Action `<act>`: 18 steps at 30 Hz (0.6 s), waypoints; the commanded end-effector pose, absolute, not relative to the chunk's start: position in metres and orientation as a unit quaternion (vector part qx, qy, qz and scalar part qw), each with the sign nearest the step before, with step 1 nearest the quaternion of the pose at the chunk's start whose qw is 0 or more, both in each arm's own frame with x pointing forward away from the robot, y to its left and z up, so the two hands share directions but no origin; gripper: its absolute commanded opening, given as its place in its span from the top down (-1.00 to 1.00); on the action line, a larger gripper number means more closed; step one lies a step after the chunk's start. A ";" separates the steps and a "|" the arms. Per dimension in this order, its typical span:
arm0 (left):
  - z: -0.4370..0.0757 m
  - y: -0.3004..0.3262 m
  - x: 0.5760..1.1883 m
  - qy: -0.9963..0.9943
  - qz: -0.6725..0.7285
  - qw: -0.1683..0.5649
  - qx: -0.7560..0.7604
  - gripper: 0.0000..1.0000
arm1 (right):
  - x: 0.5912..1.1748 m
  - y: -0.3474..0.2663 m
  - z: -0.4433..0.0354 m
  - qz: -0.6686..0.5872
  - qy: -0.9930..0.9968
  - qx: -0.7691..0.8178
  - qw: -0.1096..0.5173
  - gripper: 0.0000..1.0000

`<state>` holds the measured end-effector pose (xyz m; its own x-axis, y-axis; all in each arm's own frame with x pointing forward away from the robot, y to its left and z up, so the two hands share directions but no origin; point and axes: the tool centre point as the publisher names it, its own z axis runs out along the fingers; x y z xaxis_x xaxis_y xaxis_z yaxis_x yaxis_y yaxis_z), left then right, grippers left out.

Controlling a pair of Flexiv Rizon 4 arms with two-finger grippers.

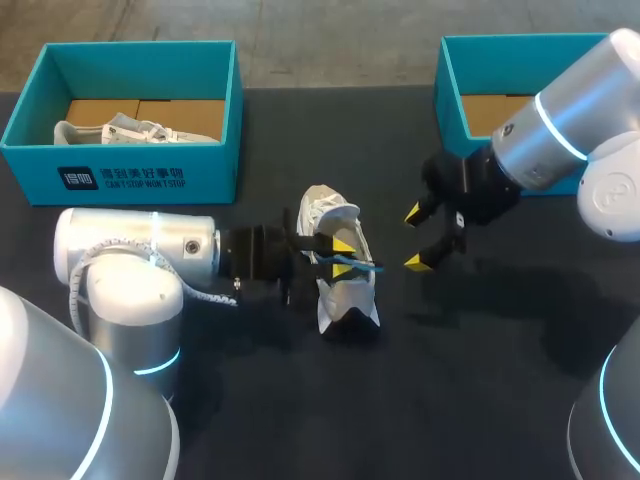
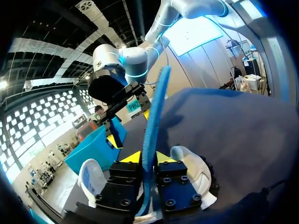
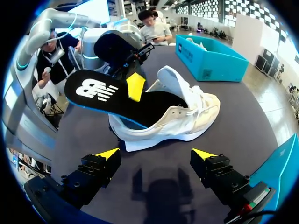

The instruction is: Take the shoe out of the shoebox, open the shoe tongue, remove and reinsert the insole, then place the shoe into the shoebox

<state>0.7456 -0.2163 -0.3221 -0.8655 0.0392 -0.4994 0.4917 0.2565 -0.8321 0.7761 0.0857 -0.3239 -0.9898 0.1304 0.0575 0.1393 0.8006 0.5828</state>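
A white shoe [image 1: 330, 215] stands upright on its sole on the dark table between the two arms. My left gripper [image 1: 343, 253] is shut on its black, blue-edged insole [image 1: 358, 266], whose front end sits inside the shoe. In the left wrist view the insole [image 2: 154, 116] stands edge-on between the yellow tips of that gripper [image 2: 148, 157], above the shoe [image 2: 191, 165]. In the right wrist view the insole [image 3: 107, 98] sticks out of the shoe [image 3: 187, 116] at the heel, one left fingertip [image 3: 135, 86] on its top face. My right gripper [image 1: 415, 238] [image 3: 156, 153] hangs open just right of the shoe, holding nothing.
A teal shoebox [image 1: 120, 170] at the back left holds a second white shoe [image 1: 130, 130]. Another teal shoebox [image 1: 455, 100] stands at the back right, behind my right arm. Bare dark table lies in front of the shoe.
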 end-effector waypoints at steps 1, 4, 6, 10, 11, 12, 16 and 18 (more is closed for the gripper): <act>-0.325 -0.216 0.747 0.775 -0.578 0.185 0.178 1.00 | 0.772 0.085 -0.322 -0.306 -0.949 -0.069 -0.004 -1.00; -0.329 -0.215 0.748 0.775 -0.577 0.185 0.179 1.00 | 0.773 0.086 -0.324 -0.305 -0.950 -0.062 -0.007 -1.00; -0.332 -0.215 0.750 0.776 -0.576 0.185 0.180 1.00 | 0.775 0.087 -0.326 -0.305 -0.950 -0.058 -0.005 -1.00; -0.340 -0.214 0.753 0.776 -0.570 0.186 0.194 1.00 | 0.777 0.091 -0.326 -0.297 -0.954 -0.048 -0.006 -1.00; -0.342 -0.214 0.754 0.777 -0.569 0.185 0.195 1.00 | 0.777 0.093 -0.326 -0.293 -0.955 -0.047 -0.007 -1.00; -0.343 -0.214 0.754 0.777 -0.569 0.185 0.195 1.00 | 0.777 0.093 -0.325 -0.292 -0.955 -0.046 -0.008 -1.00; -0.349 -0.213 0.757 0.778 -0.565 0.187 0.199 1.00 | 0.777 0.097 -0.322 -0.287 -0.957 -0.040 -0.014 -1.00; -0.352 -0.212 0.759 0.781 -0.562 0.188 0.198 1.00 | 0.777 0.098 -0.321 -0.286 -0.957 -0.039 -0.015 -1.00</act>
<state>0.7557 -0.2093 -0.3488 -0.8505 0.0953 -0.5173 0.5211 0.2876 -0.8036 0.7765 0.0938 -0.3227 -0.9967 0.0807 -0.0056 0.0638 0.8271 0.5584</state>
